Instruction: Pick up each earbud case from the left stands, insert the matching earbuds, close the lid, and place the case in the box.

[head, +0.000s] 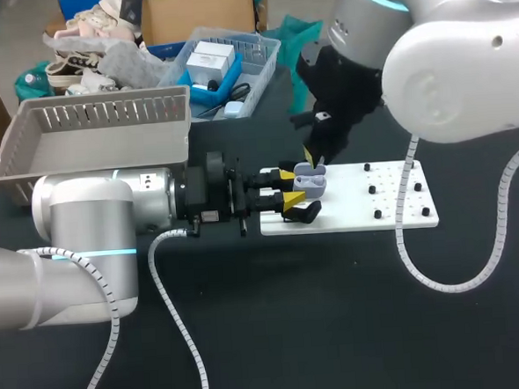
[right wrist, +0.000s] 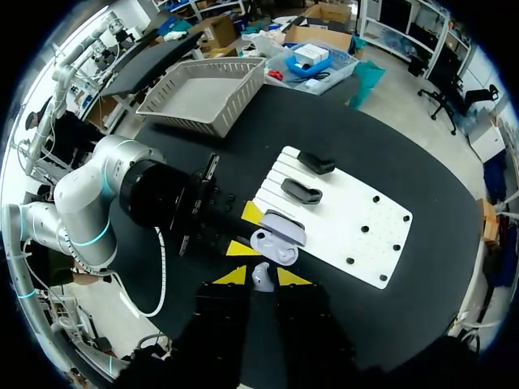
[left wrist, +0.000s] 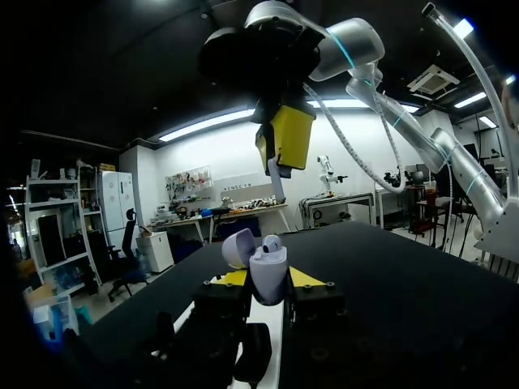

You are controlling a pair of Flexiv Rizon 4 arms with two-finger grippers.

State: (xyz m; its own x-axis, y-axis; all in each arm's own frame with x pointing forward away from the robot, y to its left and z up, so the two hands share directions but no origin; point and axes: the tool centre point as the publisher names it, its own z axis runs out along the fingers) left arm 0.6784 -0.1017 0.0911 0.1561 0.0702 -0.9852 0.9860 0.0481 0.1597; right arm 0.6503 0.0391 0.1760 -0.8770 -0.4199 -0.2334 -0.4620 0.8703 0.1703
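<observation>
While my left gripper point(head: 288, 186) is clamped on the open pale case point(head: 310, 182) at the edge of the white board point(head: 367, 216), one earbud point(left wrist: 272, 242) sits inside it. My right gripper point(left wrist: 280, 142) hangs just above, pinching a second earbud point(right wrist: 259, 279) between its tips. Two black cases point(right wrist: 302, 191) lie on the board, and the grey basket point(head: 97, 136) stands well apart on the table point(head: 338, 331).

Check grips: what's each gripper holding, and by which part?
Left gripper: open case, by its body's two sides. Right gripper: an earbud, part unclear, above the case.
</observation>
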